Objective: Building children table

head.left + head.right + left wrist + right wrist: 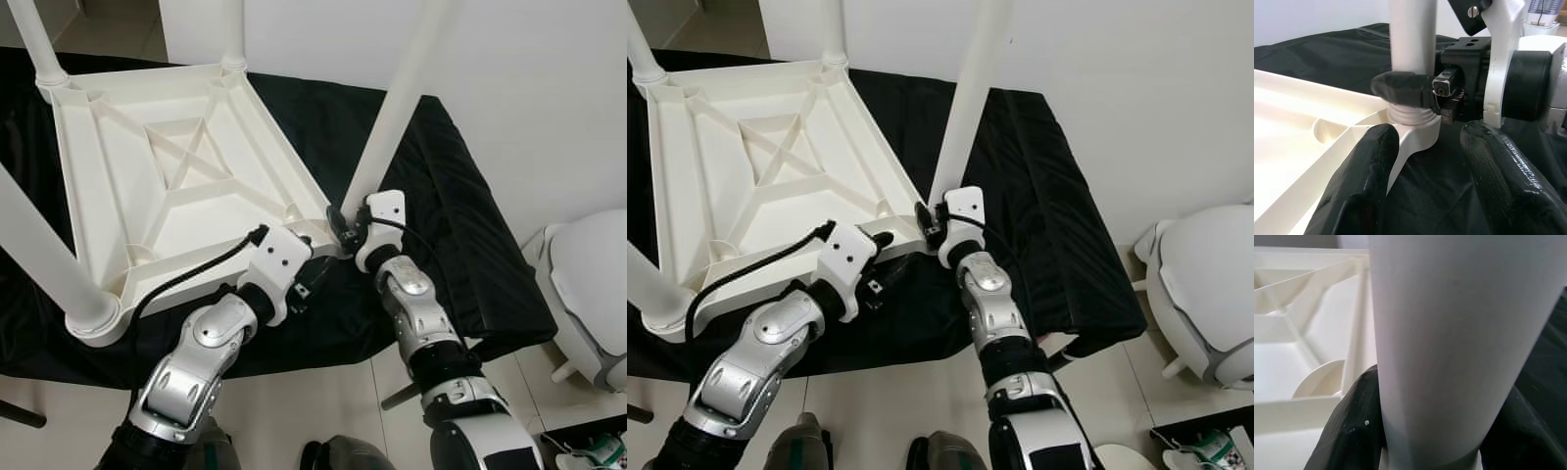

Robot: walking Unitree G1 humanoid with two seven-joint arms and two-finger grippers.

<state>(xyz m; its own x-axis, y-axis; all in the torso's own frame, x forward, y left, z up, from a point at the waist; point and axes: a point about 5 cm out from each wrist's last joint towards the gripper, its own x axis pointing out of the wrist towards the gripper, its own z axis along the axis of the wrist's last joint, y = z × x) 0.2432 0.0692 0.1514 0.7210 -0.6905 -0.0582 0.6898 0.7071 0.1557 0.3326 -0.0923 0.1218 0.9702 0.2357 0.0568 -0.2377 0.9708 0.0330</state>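
Observation:
A white plastic children's table (186, 176) lies upside down on a black cloth (460, 225). A white leg (397, 108) stands in the socket (1415, 127) at the table's near right corner, where its threaded end shows. My right gripper (340, 223) is shut on this leg just above the socket; in the right wrist view the leg (1449, 333) sits between its black fingers (1347, 431). My left gripper (1430, 181) is open just before the same corner, with the socket beyond its fingertips.
Three more legs stand in the other corners: far left (34, 39), far right (230, 29) and near left (44, 264). A white rounded object (588, 284) stands on the floor to the right. Pale floor tiles (294, 411) lie before the cloth.

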